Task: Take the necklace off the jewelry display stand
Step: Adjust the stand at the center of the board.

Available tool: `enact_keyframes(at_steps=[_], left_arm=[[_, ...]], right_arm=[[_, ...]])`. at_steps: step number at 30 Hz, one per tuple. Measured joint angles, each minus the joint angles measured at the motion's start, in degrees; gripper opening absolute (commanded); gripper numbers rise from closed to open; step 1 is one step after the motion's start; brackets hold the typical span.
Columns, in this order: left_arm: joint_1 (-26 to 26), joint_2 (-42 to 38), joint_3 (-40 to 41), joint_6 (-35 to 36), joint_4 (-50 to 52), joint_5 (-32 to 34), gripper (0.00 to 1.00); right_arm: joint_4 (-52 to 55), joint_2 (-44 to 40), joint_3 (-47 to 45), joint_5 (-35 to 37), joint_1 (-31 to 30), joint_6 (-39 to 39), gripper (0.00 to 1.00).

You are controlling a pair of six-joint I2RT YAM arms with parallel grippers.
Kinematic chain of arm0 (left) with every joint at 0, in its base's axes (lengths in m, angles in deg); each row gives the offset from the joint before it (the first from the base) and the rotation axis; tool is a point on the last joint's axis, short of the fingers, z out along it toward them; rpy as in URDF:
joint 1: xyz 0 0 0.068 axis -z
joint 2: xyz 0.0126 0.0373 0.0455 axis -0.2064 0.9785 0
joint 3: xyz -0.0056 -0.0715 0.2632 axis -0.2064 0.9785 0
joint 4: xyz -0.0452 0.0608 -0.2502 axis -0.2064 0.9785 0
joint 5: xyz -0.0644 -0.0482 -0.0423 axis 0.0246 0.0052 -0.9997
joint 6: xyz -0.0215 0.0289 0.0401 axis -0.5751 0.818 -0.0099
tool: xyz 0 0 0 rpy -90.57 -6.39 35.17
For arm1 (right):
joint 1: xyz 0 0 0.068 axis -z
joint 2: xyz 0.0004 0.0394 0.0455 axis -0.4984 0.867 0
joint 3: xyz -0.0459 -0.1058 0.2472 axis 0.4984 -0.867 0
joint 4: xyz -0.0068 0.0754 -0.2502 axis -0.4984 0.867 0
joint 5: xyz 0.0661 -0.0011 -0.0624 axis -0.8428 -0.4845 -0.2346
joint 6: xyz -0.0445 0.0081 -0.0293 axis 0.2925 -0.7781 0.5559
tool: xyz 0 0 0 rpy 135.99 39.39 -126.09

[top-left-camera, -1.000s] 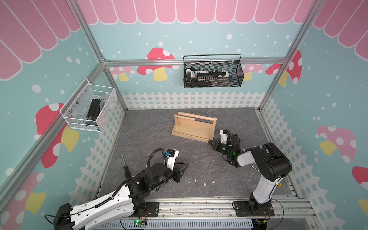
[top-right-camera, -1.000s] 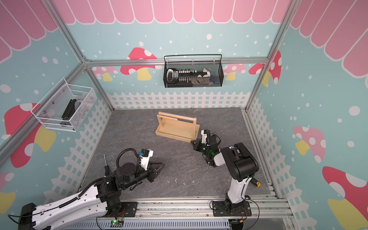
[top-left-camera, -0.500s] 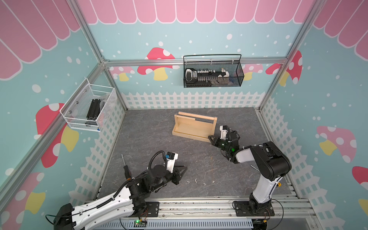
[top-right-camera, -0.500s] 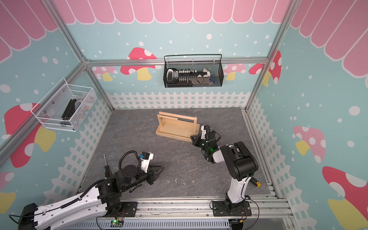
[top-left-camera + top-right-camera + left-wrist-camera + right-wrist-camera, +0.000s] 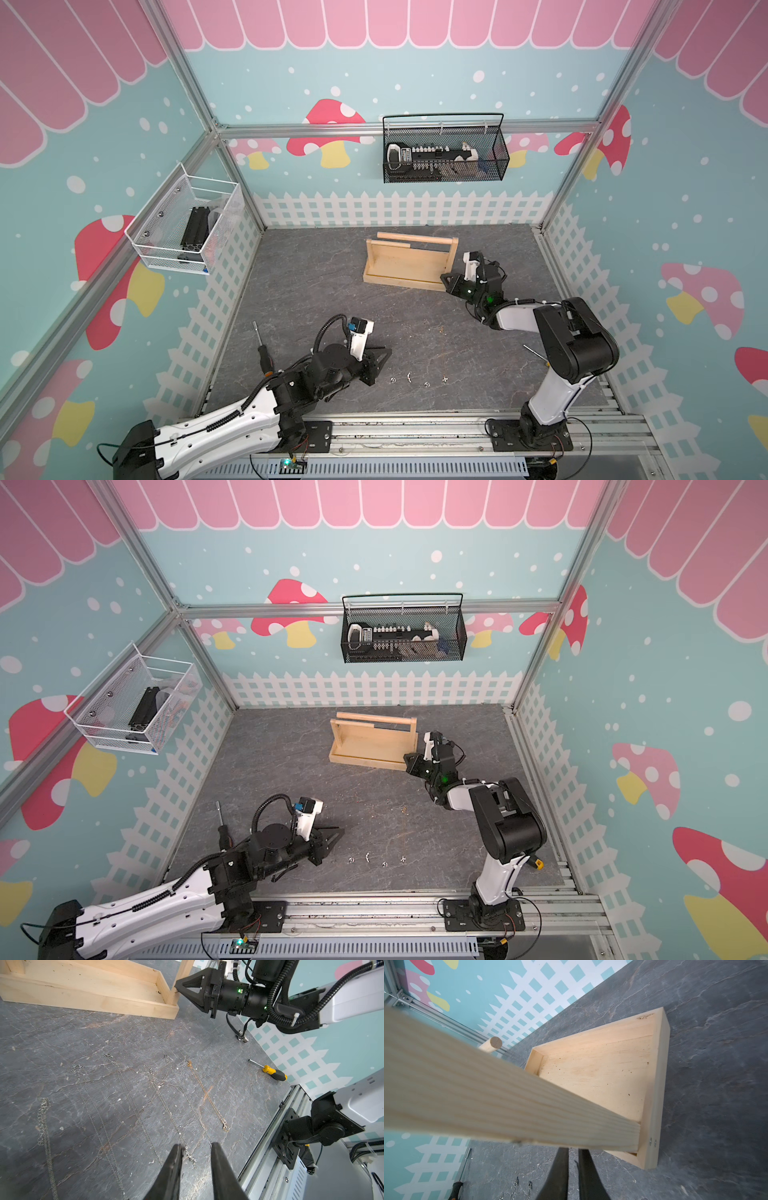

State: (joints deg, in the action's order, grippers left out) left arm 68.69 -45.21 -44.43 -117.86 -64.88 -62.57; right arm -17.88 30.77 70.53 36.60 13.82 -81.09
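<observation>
Pale wooden jewelry display stand (image 5: 409, 266) upright on the grey slate floor (image 5: 316, 291), toward the back, dowel rods (image 5: 415, 240) across its top; right gripper (image 5: 573, 1149) at the end board (image 5: 508, 1105) nearest its own arm, tips just at the board's edge, fingers almost together with nothing seen between them; left gripper (image 5: 197, 1145) low over the front of the floor, fingers apart, hovering above thin necklaces (image 5: 133, 1103) laid in a row on the slate, well apart from the stand; gold necklace (image 5: 207, 1096) outermost in that row; yellow-handled screwdriver (image 5: 274, 1073) lying beyond it.
</observation>
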Motion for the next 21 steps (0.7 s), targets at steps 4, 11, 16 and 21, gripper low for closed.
enact_keyframes(at_steps=[4,11,16,21], left_arm=[[0.00,0.20,0.09,-0.07,-0.07,0.00,0.26],[0.00,1.68,0.07,0.15,0.07,0.00,0.26],[0.00,2.29,0.04,0.15,0.04,0.02,0.26],[0.00,4.09,-0.79,0.17,0.07,0.00,0.26]], right_arm=[[3.72,-1.73,1.05,1.29,0.68,1.90,0.13],[10.05,-2.43,5.46,2.62,1.40,6.16,0.13],[12.48,-3.48,5.97,3.23,1.84,7.93,0.13],[15.28,-6.71,5.90,5.33,2.21,9.86,0.13]])
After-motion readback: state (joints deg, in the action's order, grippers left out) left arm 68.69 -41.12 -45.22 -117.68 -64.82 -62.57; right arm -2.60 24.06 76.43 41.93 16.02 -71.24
